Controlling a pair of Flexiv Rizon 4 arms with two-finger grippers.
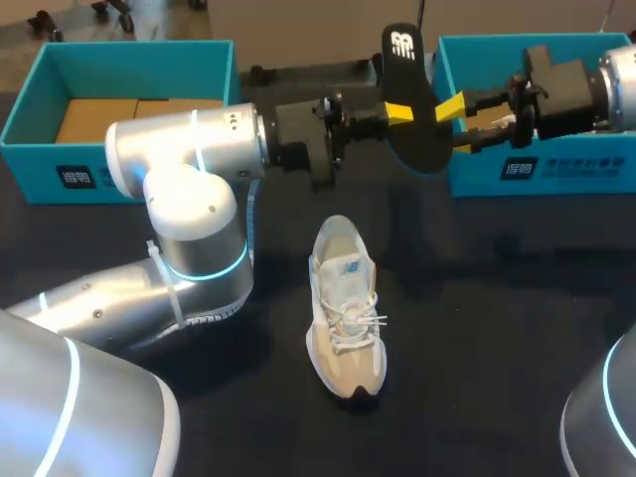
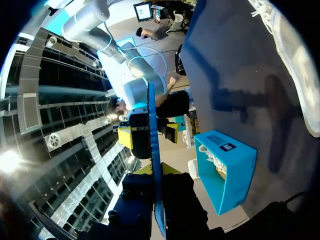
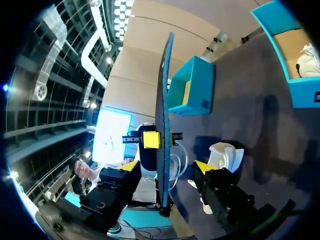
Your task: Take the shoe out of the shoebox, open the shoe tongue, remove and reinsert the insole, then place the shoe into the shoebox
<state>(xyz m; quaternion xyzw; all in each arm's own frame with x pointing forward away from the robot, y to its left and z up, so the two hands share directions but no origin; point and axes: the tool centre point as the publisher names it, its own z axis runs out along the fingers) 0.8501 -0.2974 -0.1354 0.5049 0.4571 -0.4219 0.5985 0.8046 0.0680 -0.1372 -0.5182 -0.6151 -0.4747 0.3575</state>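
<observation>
facing right gripper, left gripper level, seemingly on insole

The insole looked like matt black foam. The shoe was beige mesh cloth with white laces, and the shoeboxes were matt teal cardboard.

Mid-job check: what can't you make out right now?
Head view: deep inside the shoe, under its tongue and laces.
Head view: contents of the right shoebox, blocked by the right tool and insole.
Right wrist view: a white thing in that box, cut by the view's edge.
Head view: far finger of the left tool, behind the insole.
</observation>
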